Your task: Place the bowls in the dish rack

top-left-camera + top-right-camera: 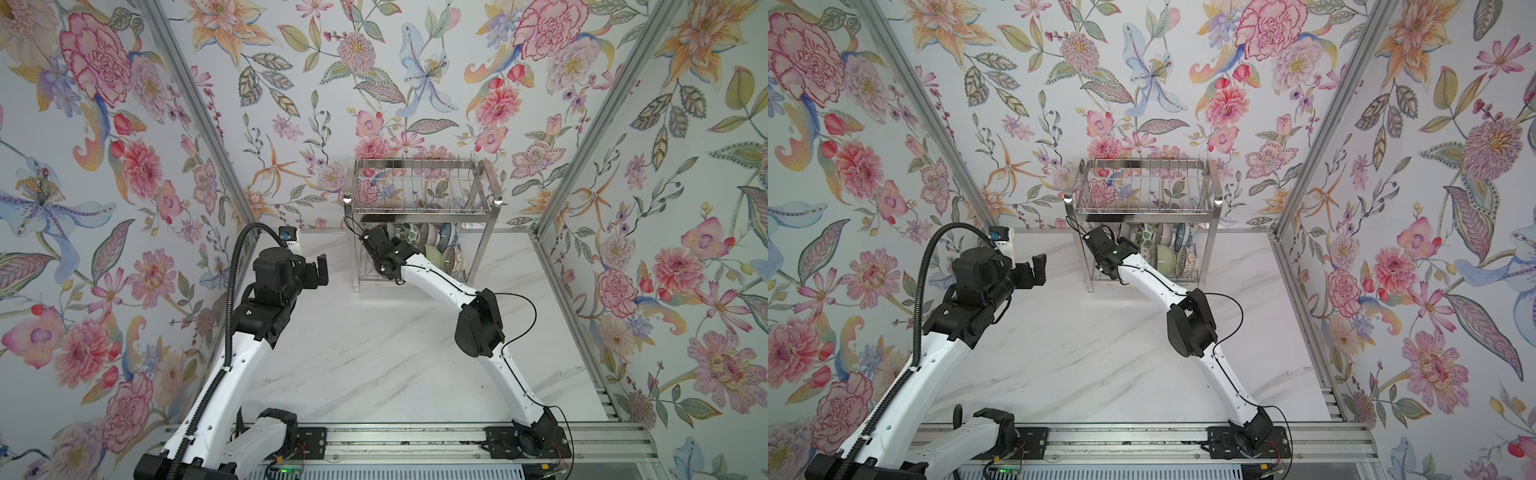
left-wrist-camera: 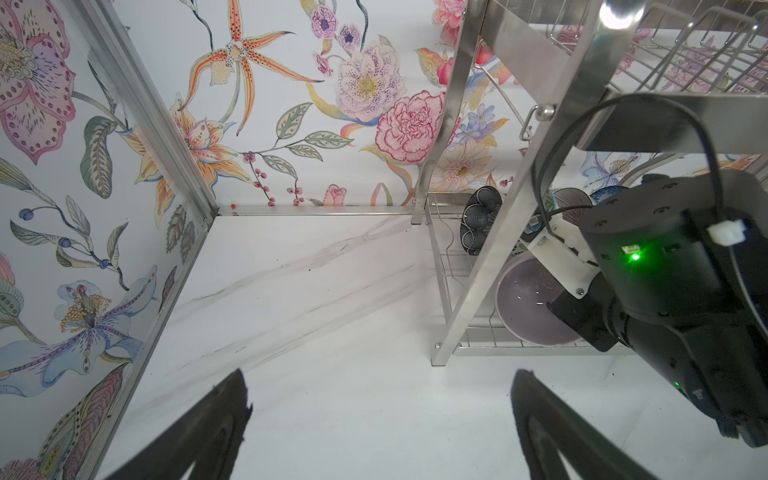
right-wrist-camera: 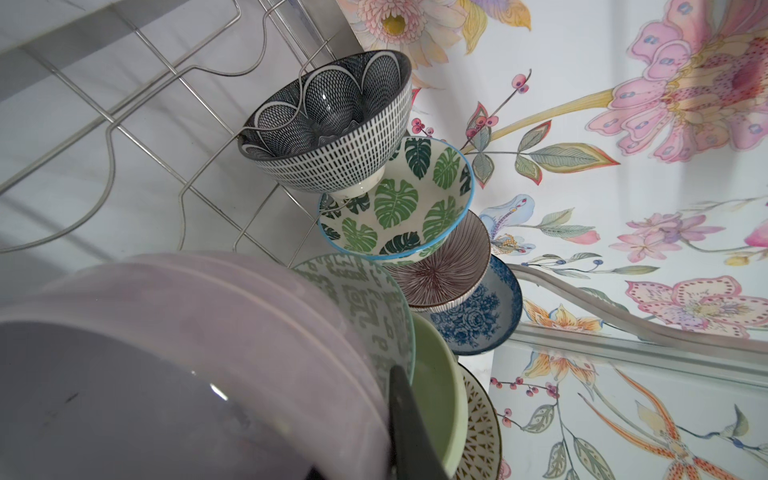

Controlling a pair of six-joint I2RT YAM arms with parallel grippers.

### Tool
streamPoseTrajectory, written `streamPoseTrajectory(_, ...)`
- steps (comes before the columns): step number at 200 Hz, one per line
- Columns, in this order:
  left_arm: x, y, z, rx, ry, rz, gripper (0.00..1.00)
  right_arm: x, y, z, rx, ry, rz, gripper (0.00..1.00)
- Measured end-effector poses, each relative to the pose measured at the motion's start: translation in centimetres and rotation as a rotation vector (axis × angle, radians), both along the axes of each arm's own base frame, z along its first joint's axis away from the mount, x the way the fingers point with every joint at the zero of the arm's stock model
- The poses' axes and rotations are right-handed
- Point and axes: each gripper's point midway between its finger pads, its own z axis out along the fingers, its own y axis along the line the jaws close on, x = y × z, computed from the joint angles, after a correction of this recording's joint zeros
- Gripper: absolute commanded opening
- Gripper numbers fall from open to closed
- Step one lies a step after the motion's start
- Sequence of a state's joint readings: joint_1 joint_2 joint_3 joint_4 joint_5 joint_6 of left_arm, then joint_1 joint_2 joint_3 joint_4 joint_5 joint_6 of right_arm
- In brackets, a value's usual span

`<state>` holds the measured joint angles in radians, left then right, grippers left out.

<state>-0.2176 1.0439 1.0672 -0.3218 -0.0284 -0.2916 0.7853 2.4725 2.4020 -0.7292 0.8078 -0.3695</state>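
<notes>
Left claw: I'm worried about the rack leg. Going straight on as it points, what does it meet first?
Probably bare white marble tabletop, left of the front leg of the stainless steel wire dish rack; the open left claw looks clear of it, though depth is uncertain.

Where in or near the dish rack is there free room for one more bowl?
Free: the upper tier, which looks bare between its wire walls, and the marble table before the dish rack. Crowded: the lower shelf, with bowls packed along its right part and the lilac bowl at its front left.
</notes>
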Motion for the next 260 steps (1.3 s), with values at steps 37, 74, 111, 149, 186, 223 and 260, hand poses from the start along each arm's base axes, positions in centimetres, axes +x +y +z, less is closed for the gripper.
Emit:
streamPoseTrajectory(37, 0.0, -0.1, 0.0, -0.001, 0.0, -0.004, 0.99, 0.7, -0.1, 0.6, -0.003, -0.044, -0.013, 0.0)
streamPoseTrajectory(74, 0.0, -0.2, 0.0, -0.006, 0.001, -0.009, 0.99, 1.8, 0.6, 0.2, -0.021, -0.086, -0.001, 0.0)
streamPoseTrajectory(111, 0.0, -0.4, 0.0, -0.012, 0.002, -0.019, 0.99, 2.8, 1.2, -1.0, -0.086, -0.117, 0.024, 0.0)
streamPoseTrajectory(149, -0.1, -0.4, -0.5, -0.01, 0.013, -0.019, 0.99, 3.7, 1.7, -0.1, -0.144, -0.174, 0.044, 0.0)
streamPoseTrajectory(186, -0.1, -0.4, -0.6, -0.009, 0.014, -0.019, 0.99, 4.3, 1.9, 1.0, -0.19, -0.217, 0.058, 0.0)
streamPoseTrajectory(223, -0.1, -0.4, -0.7, -0.009, 0.017, -0.019, 0.99, 4.6, 2.1, 1.1, -0.241, -0.235, 0.076, 0.0)
streamPoseTrajectory(260, -0.1, -0.4, -0.8, -0.009, 0.017, -0.02, 0.99, 4.7, 2.3, 0.6, -0.291, -0.238, 0.085, 0.0)
